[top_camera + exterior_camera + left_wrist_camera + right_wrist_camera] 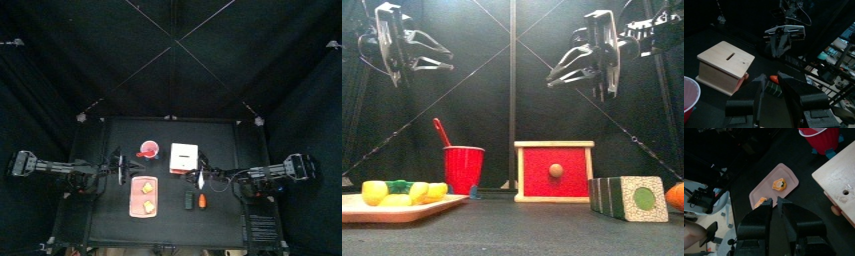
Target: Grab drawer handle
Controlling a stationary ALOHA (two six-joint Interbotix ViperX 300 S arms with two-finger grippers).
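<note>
Both grippers hung high above the table: the left gripper (436, 52) with its jaws spread wide and empty, the right gripper (572, 72) only partly open and holding nothing. Down below, the drawer (553, 171) stood upright near the table's (516, 225) middle, its red front and round wooden knob (555, 171) facing forward, just beside the red cup (464, 169) with a red stick in it, while the tray (402, 205) of food lay front-left and a green-faced block (629, 197) sat front-right
</note>
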